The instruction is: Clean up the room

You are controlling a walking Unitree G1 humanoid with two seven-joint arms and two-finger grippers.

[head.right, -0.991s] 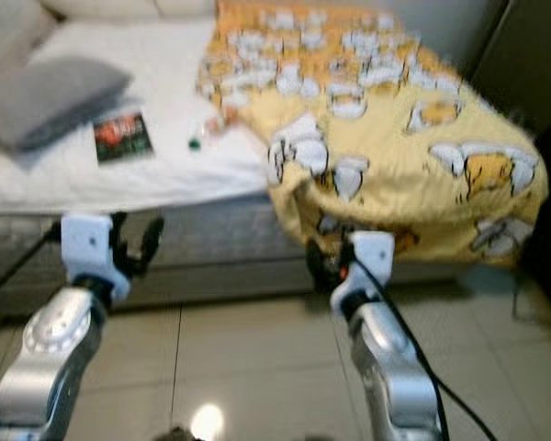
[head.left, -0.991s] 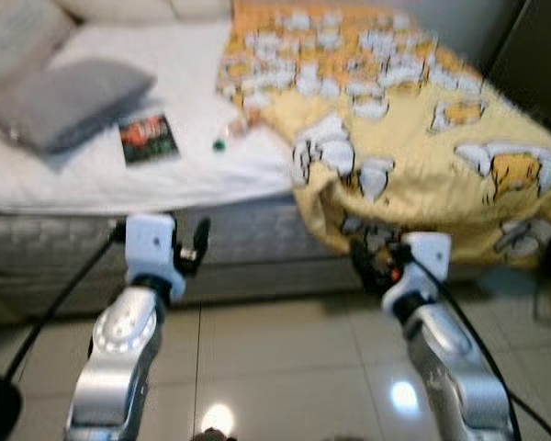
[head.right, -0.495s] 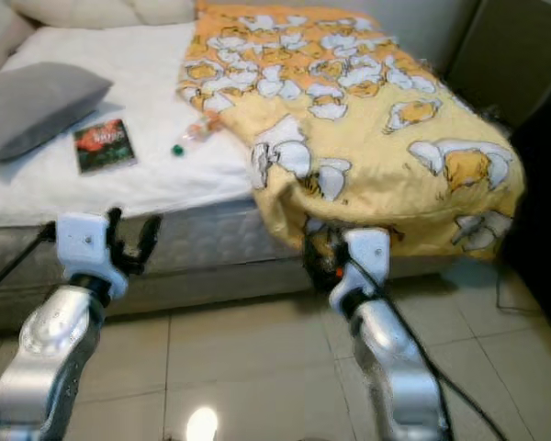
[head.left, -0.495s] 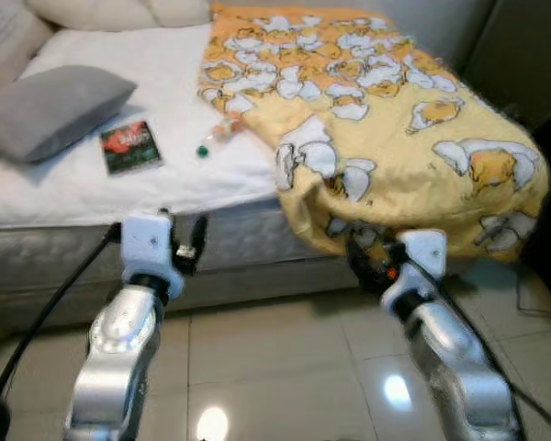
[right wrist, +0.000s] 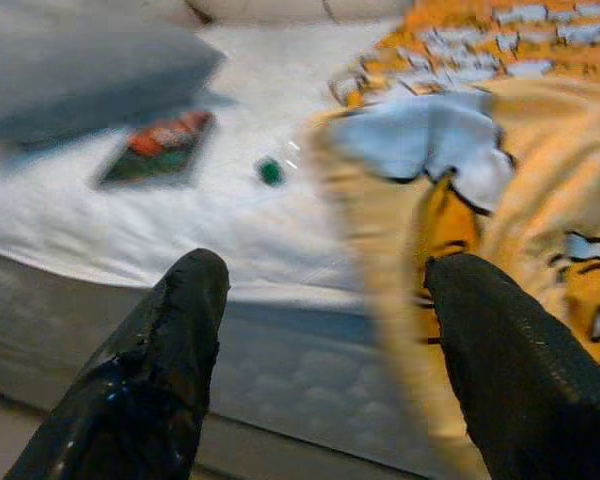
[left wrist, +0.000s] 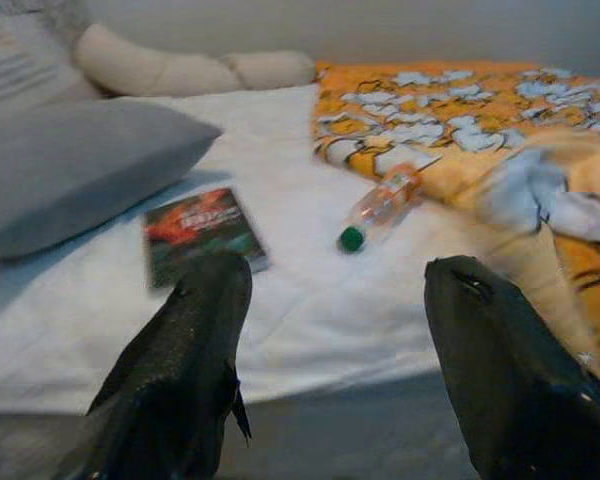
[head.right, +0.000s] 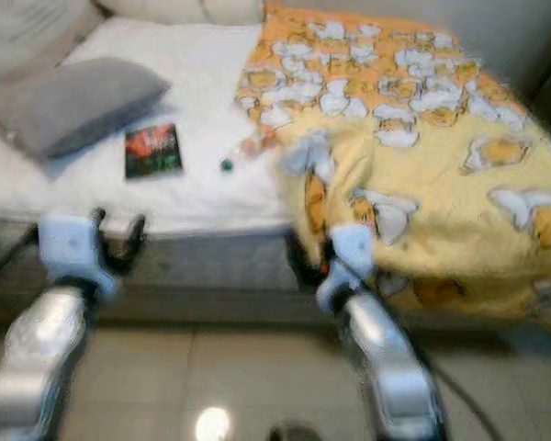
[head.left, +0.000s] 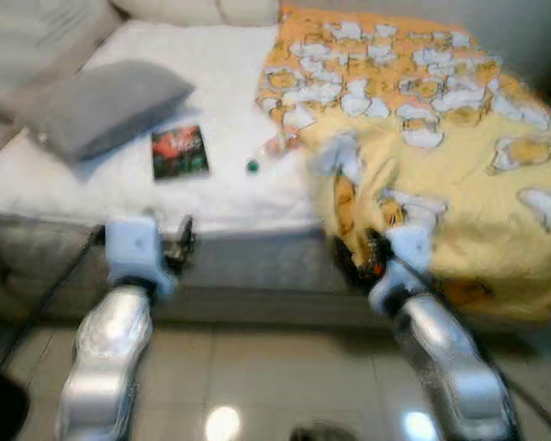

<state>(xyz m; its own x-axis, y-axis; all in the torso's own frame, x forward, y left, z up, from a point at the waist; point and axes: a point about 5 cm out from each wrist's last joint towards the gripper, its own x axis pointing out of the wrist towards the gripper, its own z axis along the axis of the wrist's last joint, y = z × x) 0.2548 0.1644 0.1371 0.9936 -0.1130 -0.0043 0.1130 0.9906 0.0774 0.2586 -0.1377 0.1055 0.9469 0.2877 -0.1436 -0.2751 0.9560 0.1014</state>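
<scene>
A bed [head.left: 119, 197] is spanning the head view's upper half, carrying a book [head.left: 179, 152], a bottle [left wrist: 378, 207] and a rumpled yellow blanket [head.left: 441, 138] at right; both the left gripper [left wrist: 335, 330] and right gripper [right wrist: 325, 340] are gaping wide and empty, so tidying looks unstarted

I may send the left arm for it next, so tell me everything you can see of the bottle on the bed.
The bottle is small, clear plastic with a green cap and an orange tint or label along its body. It lies on its side on the white sheet, cap pointing toward the bed's near edge, its far end at the edge of the yellow cartoon blanket. A dark paperback book lies apart from it. Whether it holds liquid cannot be told. Nothing grips it.
</scene>
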